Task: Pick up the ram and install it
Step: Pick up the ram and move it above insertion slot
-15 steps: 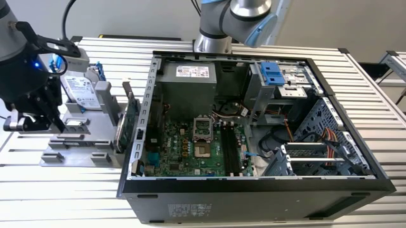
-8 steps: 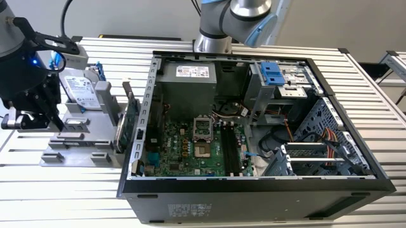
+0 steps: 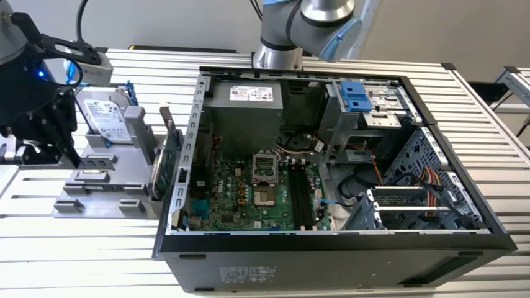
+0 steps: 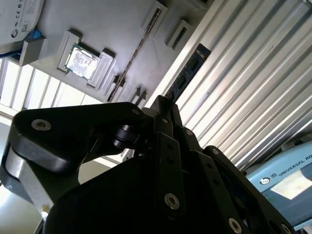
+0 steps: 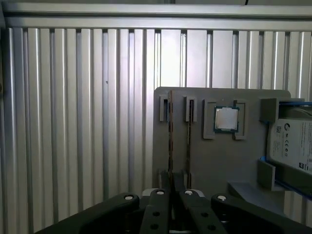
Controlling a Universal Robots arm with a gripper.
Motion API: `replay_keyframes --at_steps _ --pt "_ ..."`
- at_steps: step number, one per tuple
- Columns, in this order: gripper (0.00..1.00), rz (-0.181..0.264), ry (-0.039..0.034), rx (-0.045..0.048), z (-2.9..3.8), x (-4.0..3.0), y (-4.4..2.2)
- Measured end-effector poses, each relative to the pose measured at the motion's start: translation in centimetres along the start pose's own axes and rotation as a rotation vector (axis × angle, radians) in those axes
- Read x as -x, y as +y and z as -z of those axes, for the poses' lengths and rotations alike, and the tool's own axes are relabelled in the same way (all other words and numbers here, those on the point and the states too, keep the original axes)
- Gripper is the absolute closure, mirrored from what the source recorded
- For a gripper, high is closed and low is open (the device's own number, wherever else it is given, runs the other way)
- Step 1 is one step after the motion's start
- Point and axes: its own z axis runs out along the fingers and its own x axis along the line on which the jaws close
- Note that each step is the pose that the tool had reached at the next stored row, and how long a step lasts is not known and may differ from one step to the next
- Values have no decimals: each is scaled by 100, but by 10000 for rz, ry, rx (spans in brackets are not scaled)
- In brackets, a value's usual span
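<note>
The fingers [image 5: 165, 187], closed on the ram [image 4: 192, 66], hold it upright above the grey tray's [image 5: 214, 161] edge.

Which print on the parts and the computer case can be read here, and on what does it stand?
Hard drive label: print too small to read.
Power supply sticker: too small to read.
Sticker on the case's outer wall: blurred, unreadable.
Processor lid: nothing legible.
</note>
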Motion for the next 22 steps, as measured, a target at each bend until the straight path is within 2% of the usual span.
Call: replay_keyframes --at_steps 22 --pt "100 0 0 0 196 1 2"
